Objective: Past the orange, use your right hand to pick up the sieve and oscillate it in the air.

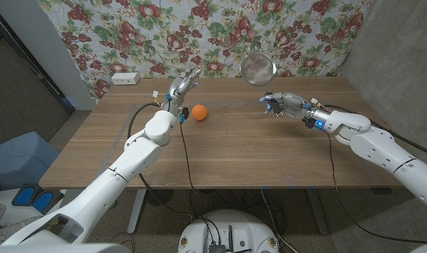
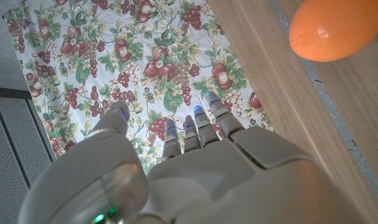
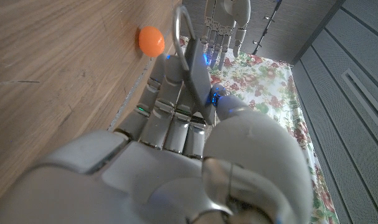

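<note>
The round metal sieve (image 1: 258, 68) is up in the air over the table's far right part, its mesh bowl tilted against the floral backdrop. My right hand (image 1: 283, 104) grips its handle from below; in the right wrist view the flat metal handle (image 3: 195, 68) runs between the fingers and thumb of that hand (image 3: 176, 155). The orange (image 1: 199, 112) sits on the wooden table (image 1: 241, 154) left of the sieve, also seen as the orange (image 3: 151, 41) and the orange (image 2: 335, 28). My left hand (image 1: 183, 84) is raised just behind and left of the orange, fingers apart, holding nothing; the left hand (image 2: 195, 168) points at the backdrop.
A white socket box (image 1: 124, 79) lies at the table's far left corner. The floral cloth (image 1: 199, 28) hangs right behind the far edge. A black cable (image 1: 187, 151) runs across the table from the left arm. A blue seat (image 1: 16, 161) stands left of the table.
</note>
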Tool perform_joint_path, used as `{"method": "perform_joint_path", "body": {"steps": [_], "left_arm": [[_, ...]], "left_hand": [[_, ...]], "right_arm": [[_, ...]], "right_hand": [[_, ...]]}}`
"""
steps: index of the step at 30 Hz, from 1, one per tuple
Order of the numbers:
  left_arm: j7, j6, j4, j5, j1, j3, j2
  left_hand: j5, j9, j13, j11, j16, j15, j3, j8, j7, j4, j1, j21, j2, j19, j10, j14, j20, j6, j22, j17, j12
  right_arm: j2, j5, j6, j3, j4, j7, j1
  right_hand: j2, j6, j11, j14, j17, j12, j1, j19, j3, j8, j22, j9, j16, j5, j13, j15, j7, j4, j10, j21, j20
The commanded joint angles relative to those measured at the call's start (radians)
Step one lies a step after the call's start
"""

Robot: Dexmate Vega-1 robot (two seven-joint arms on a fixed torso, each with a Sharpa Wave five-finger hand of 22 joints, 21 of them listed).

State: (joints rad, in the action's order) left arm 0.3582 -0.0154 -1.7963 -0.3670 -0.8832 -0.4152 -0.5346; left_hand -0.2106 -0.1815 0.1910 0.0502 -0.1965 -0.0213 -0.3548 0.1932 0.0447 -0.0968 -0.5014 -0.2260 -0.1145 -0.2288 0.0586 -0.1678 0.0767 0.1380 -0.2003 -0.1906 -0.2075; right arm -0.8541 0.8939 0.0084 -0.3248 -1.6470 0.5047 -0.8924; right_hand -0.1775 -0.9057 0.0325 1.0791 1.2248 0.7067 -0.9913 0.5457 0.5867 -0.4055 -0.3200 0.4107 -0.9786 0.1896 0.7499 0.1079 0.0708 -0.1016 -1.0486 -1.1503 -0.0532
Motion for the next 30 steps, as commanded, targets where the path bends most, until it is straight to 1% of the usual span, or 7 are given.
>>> {"method": "perform_joint_path", "body": {"steps": [1, 4, 13, 19, 24, 26, 30], "left_arm": [[-0.003, 0.000, 0.007, -0.003, 0.006, -0.007, 0.002], [-0.001, -0.001, 0.004, -0.001, 0.004, -0.008, 0.001], [0.005, -0.007, -0.005, 0.001, 0.000, -0.010, 0.001], [0.013, -0.015, -0.014, 0.005, -0.004, -0.011, 0.000], [0.013, -0.013, -0.015, 0.005, -0.005, -0.011, 0.000], [0.015, -0.012, -0.016, 0.009, -0.005, -0.012, 0.000], [0.013, -0.011, -0.013, 0.008, -0.004, -0.011, 0.001]], "left_hand": [[0.004, -0.001, -0.001, 0.006, 0.003, 0.003, -0.007, 0.001, -0.002, -0.002, 0.013, -0.002, -0.002, 0.006, 0.009, -0.001, -0.002, 0.010, -0.002, -0.002, 0.001], [0.004, -0.001, -0.001, 0.005, 0.003, 0.002, -0.007, 0.001, -0.002, -0.002, 0.014, -0.002, -0.002, 0.007, 0.009, -0.001, -0.001, 0.011, -0.002, -0.002, 0.001], [0.006, 0.000, -0.001, 0.005, 0.003, 0.004, -0.009, 0.000, -0.003, -0.005, 0.019, -0.002, -0.004, 0.009, 0.009, 0.001, 0.000, 0.012, -0.002, -0.001, 0.002], [0.007, 0.000, -0.001, 0.005, 0.004, 0.004, -0.010, 0.001, -0.004, -0.007, 0.022, -0.001, -0.004, 0.011, 0.008, 0.002, -0.001, 0.016, -0.002, -0.001, 0.002], [0.008, 0.000, -0.001, 0.006, 0.004, 0.003, -0.011, 0.001, -0.004, -0.008, 0.024, 0.000, -0.005, 0.014, 0.006, 0.004, -0.002, 0.018, -0.002, -0.001, 0.003], [0.008, 0.000, -0.001, 0.006, 0.005, 0.003, -0.011, 0.000, -0.005, -0.009, 0.025, 0.000, -0.005, 0.015, 0.005, 0.005, -0.002, 0.018, -0.002, -0.001, 0.004], [0.009, 0.000, -0.001, 0.006, 0.006, 0.003, -0.012, 0.001, -0.006, -0.011, 0.026, 0.001, -0.006, 0.017, 0.005, 0.007, -0.002, 0.020, -0.002, 0.000, 0.004]], "right_arm": [[-0.032, -0.008, -0.095, -0.025, -0.007, -0.001, 0.030], [-0.048, -0.011, -0.136, -0.038, -0.011, 0.006, 0.045], [-0.079, -0.025, -0.230, -0.074, -0.010, 0.037, 0.090], [-0.103, -0.047, -0.307, -0.105, -0.013, 0.049, 0.128], [-0.114, -0.053, -0.356, -0.122, -0.010, 0.061, 0.150], [-0.117, -0.056, -0.364, -0.125, -0.008, 0.062, 0.154], [-0.120, -0.062, -0.382, -0.134, -0.005, 0.069, 0.165]], "right_hand": [[-0.007, -0.011, 0.074, 0.053, 0.004, -0.001, 0.004, -0.004, 0.008, 0.003, 0.002, 0.005, -0.006, 0.005, 0.001, 0.113, -0.003, 0.009, -0.075, -0.009, -0.098], [-0.008, -0.005, 0.068, 0.051, 0.003, -0.009, 0.003, -0.010, 0.009, 0.010, 0.006, 0.005, -0.008, 0.005, -0.008, 0.113, 0.001, 0.009, -0.071, -0.013, -0.096], [-0.011, -0.006, 0.064, 0.046, 0.002, -0.015, 0.000, -0.015, 0.016, 0.025, 0.019, 0.002, -0.012, 0.004, -0.017, 0.113, 0.013, 0.006, -0.074, -0.028, -0.094], [-0.013, -0.010, 0.054, 0.053, 0.001, -0.019, -0.008, -0.004, 0.022, 0.036, 0.029, 0.000, -0.018, 0.002, -0.027, 0.113, 0.026, 0.000, -0.082, -0.045, -0.086], [-0.014, -0.028, 0.046, 0.068, 0.000, -0.027, -0.018, 0.018, 0.032, 0.045, 0.041, -0.005, -0.029, -0.004, -0.051, 0.113, 0.049, -0.009, -0.103, -0.069, -0.080], [-0.014, -0.035, 0.044, 0.074, 0.000, -0.032, -0.025, 0.022, 0.038, 0.050, 0.046, -0.007, -0.033, -0.006, -0.061, 0.112, 0.068, -0.016, -0.107, -0.078, -0.078], [-0.014, -0.042, 0.037, 0.082, -0.001, -0.032, -0.032, 0.024, 0.044, 0.059, 0.053, -0.010, -0.038, -0.010, -0.062, 0.112, 0.076, -0.023, -0.110, -0.089, -0.076]]}}
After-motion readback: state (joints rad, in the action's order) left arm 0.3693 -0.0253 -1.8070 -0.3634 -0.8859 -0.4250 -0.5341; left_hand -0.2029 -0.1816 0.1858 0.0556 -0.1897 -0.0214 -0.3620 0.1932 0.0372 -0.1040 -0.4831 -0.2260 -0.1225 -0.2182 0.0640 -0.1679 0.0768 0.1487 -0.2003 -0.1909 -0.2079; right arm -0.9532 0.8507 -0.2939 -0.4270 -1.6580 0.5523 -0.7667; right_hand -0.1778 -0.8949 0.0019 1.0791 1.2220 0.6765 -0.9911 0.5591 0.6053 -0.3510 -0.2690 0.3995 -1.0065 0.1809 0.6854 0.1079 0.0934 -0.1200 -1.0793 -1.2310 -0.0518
